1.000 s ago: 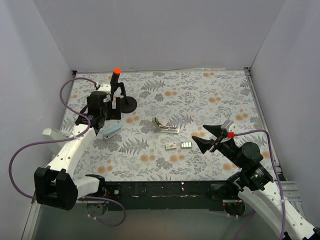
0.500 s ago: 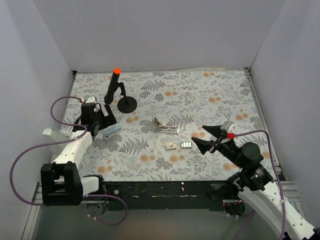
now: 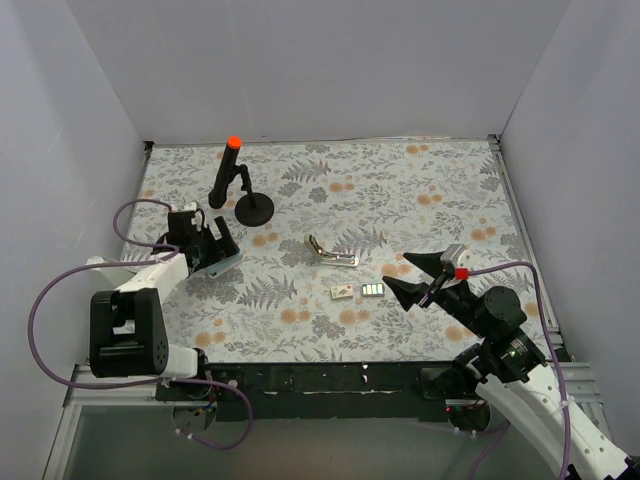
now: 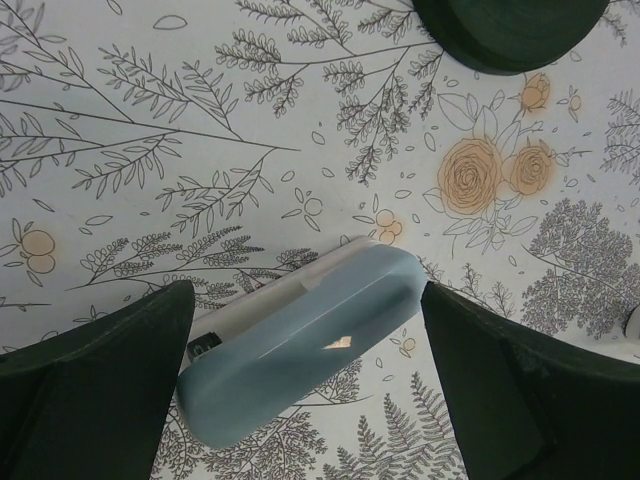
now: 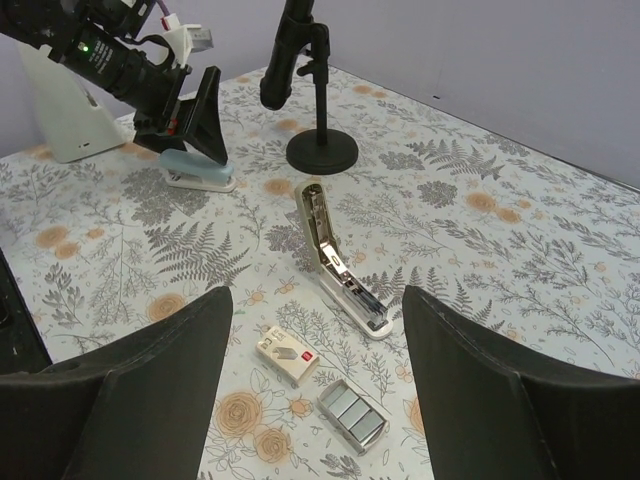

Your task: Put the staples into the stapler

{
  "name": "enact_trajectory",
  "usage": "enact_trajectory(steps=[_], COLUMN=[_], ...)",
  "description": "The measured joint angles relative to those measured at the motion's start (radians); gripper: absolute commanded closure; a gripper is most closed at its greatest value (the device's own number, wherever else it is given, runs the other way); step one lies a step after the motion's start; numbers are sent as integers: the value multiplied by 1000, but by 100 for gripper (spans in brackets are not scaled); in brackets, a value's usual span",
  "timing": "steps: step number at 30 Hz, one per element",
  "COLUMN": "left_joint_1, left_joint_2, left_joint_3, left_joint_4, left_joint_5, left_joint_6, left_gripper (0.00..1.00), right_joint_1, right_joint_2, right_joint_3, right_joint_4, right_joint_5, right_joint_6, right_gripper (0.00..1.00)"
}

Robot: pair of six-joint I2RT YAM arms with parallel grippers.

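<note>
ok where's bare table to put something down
Free: the far right of the table, from the black stand to the right wall; also the near strip between blue bar and staple box. Crowded: mid-table, where stapler, staple box and staples cluster by the right gripper, and around the left gripper straddling the blue bar.

The table cover point(image 3: 400, 190) is white with grey ferns and orange blossoms; the stapler point(image 5: 335, 262) is cream, silver inside; the staples point(image 5: 352, 415) are silvery grey, their box point(image 5: 285, 355) cream with a red spot; the bar point(image 4: 300, 345) is light blue; the stand point(image 3: 254, 209) is black, orange-tipped.
</note>
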Motion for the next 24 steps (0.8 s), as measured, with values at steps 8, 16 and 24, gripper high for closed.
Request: enact_trajectory(steps=[8, 16, 24], left_joint_1=[3, 4, 4], left_joint_2=[49, 43, -14], left_joint_3=[0, -12, -73], left_joint_4=[-26, -29, -22], left_joint_5=[80, 209, 334], left_joint_6=[-32, -121, -226], left_gripper=[2, 2, 2], right_joint_1=[0, 0, 0], right_joint_2=[-12, -12, -12], right_joint_3=[0, 0, -2], right_joint_4=[1, 1, 2], right_joint_5=[0, 0, 0], right_joint_6=[0, 0, 0], right_gripper=[23, 24, 24])
